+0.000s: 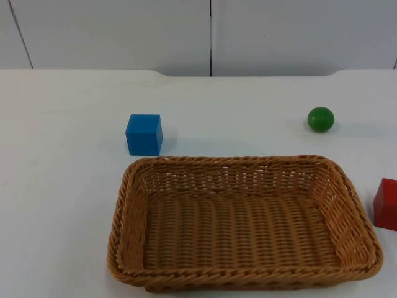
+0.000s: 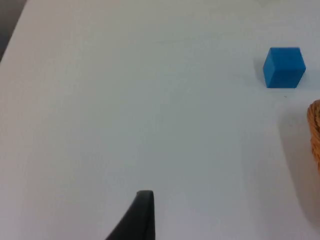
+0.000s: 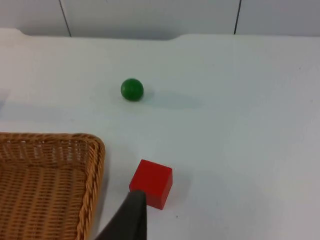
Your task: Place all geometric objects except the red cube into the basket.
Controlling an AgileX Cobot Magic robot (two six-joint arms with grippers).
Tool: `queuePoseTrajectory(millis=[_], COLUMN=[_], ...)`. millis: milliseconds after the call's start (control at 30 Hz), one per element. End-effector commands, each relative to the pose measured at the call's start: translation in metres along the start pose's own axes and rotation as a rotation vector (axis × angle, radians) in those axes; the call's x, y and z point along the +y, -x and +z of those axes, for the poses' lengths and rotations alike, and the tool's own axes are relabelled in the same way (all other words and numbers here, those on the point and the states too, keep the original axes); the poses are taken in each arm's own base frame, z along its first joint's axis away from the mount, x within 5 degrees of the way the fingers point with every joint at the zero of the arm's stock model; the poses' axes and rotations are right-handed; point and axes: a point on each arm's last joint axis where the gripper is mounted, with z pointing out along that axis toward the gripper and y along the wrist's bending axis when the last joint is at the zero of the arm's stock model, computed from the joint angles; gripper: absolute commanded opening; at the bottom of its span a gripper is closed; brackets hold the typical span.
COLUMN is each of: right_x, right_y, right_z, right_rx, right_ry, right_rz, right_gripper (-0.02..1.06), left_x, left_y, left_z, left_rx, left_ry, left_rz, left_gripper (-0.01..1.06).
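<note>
Nothing's in the basket (image 1: 127,205) yet — blue cube (image 1: 144,134) sits just behind its left corner, green ball (image 1: 321,119) off right, both need grabbing. Red cube (image 1: 386,203) stays put. Can't tell either gripper's jaw state.

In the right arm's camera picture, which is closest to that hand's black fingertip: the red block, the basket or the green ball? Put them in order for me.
Judged from the right wrist view, nearest first:
1. Red block, right by the black fingertip of the right hand.
2. Basket, its rim just beside the red block, slightly farther off.
3. Green ball, well beyond both, out on the white table toward the grey wall.
</note>
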Motion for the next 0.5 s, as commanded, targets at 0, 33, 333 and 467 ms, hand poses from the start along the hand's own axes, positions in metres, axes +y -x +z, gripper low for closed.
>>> queuePoseTrajectory(millis=[0, 33, 333, 467], right_x=[-0.001, -0.001, -0.002, -0.002], right_y=[0.01, 0.013, 0.018, 0.016], right_z=[0.014, 0.022, 0.078, 0.09], right_rx=[0.012, 0.031, 0.228, 0.286], right_ry=[-0.005, -0.005, -0.007, -0.002], right_rz=[0.001, 0.002, -0.002, 0.002], right_gripper=[1.05, 1.05, 1.05, 1.05], left_x=[-0.001, -0.001, -0.002, -0.003], left_y=[0.008, 0.012, 0.027, 0.029], left_z=[0.01, 0.018, 0.061, 0.073], left_rx=[0.019, 0.05, 0.154, 0.191], left_ry=[-0.014, -0.022, -0.039, -0.052], left_rz=[-0.032, -0.042, -0.086, -0.105], left_gripper=[1.05, 1.05, 1.05, 1.05])
